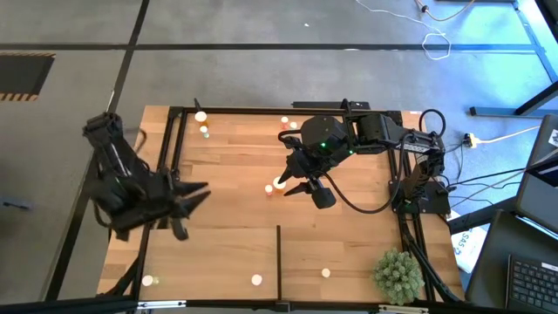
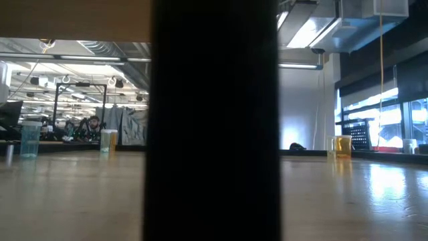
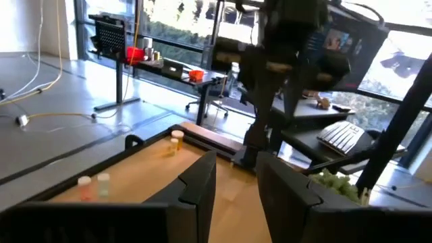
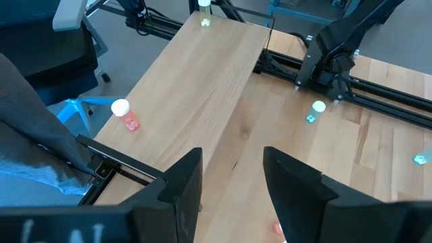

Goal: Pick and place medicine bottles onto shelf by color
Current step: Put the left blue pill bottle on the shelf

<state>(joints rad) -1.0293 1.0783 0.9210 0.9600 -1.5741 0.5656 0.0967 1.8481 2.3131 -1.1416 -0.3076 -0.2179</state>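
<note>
In the high view, the left arm (image 1: 139, 187) stands over the left edge of the tabletop (image 1: 227, 166), and the right arm (image 1: 327, 144) reaches in from the right side to the middle. Just beside the right gripper (image 1: 296, 186) lie 2 bottles (image 1: 274, 185). 2 more bottles (image 1: 202, 122) stand at the far left corner. Along the near edge, 3 bottles (image 1: 256, 280) sit well apart, with the thin divider (image 1: 278, 257) between them. The plant ball (image 1: 398, 275) rests at the near right corner.
</note>
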